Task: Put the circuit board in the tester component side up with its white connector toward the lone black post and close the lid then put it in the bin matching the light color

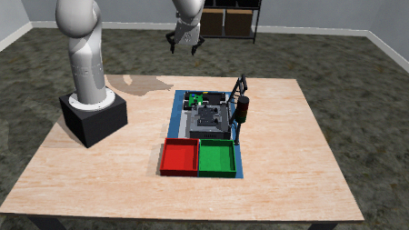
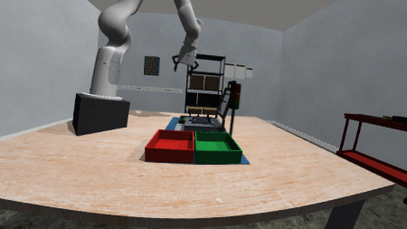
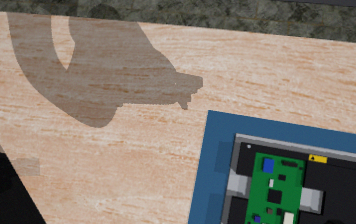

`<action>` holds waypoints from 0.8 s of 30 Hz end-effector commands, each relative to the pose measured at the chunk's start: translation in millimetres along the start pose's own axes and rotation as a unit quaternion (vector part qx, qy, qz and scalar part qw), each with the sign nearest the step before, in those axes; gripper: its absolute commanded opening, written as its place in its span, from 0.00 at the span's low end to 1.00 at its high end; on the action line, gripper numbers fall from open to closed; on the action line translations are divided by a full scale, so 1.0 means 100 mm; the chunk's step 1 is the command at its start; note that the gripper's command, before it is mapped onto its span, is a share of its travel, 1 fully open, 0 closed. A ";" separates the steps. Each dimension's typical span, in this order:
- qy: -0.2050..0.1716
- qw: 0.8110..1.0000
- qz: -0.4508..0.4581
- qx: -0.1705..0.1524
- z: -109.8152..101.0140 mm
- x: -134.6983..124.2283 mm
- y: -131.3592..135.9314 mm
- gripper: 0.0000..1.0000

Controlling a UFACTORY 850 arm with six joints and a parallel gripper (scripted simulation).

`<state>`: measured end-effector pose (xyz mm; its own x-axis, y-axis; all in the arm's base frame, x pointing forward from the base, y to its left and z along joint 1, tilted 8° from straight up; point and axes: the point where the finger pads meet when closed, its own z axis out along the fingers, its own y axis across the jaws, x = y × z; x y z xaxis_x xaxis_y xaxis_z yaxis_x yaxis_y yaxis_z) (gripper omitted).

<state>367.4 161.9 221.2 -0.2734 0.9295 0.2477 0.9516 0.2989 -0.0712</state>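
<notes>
The green circuit board (image 1: 195, 99) lies in the black tray (image 1: 204, 99) at the far end of the blue mat. It also shows in the wrist view (image 3: 278, 187), with a blue part at its far end and a white connector (image 3: 288, 217) at its near end. The dark tester (image 1: 209, 120) stands in front of the tray, its lid (image 1: 236, 89) raised at the right. The signal light (image 1: 242, 108) stands to its right. My gripper (image 1: 184, 47) is open and empty, high above the table's far edge, behind the tray. The red bin (image 1: 180, 156) and the green bin (image 1: 217, 157) sit side by side at the mat's near end.
The arm's black base (image 1: 93, 116) stands at the table's left. A shelf with boxes (image 1: 233, 5) stands on the floor behind the table. A red rack (image 2: 373, 147) stands off the table's right side in the exterior view.
</notes>
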 end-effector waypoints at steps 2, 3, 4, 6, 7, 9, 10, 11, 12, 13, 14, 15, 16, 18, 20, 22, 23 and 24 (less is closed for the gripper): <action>-0.038 0.998 0.038 -0.029 -0.09 -0.02 0.19 1.00; -0.038 0.998 0.038 -0.029 -0.09 -0.02 0.19 1.00; -0.045 0.997 0.047 -0.039 -0.11 -0.01 0.24 1.00; -0.051 0.996 0.056 -0.048 -0.14 -0.01 0.29 1.00; -0.051 0.996 0.056 -0.048 -0.14 -0.01 0.29 1.00; -0.059 0.994 0.070 -0.065 -0.19 0.00 0.37 1.00; -0.059 0.994 0.070 -0.065 -0.19 0.00 0.37 1.00; -0.062 0.993 0.076 -0.073 -0.21 0.01 0.41 1.00; -0.064 0.992 0.081 -0.079 -0.23 0.01 0.44 1.00; -0.066 0.991 0.085 -0.084 -0.25 0.02 0.47 1.00; -0.067 0.990 0.089 -0.089 -0.26 0.03 0.49 1.00; -0.067 0.990 0.089 -0.089 -0.26 0.03 0.49 1.00; -0.067 0.990 0.089 -0.089 -0.26 0.03 0.49 1.00; -0.069 0.989 0.094 -0.096 -0.28 0.04 0.52 1.00; -0.070 0.988 0.096 -0.099 -0.29 0.04 0.54 1.00; -0.070 0.988 0.098 -0.101 -0.29 0.04 0.54 1.00; -0.070 0.988 0.098 -0.101 -0.29 0.04 0.54 1.00; -0.071 0.988 0.098 -0.101 -0.29 0.04 0.54 1.00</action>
<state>419.6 174.9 245.2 -0.0933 0.9887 0.1172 0.9929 0.0836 0.0850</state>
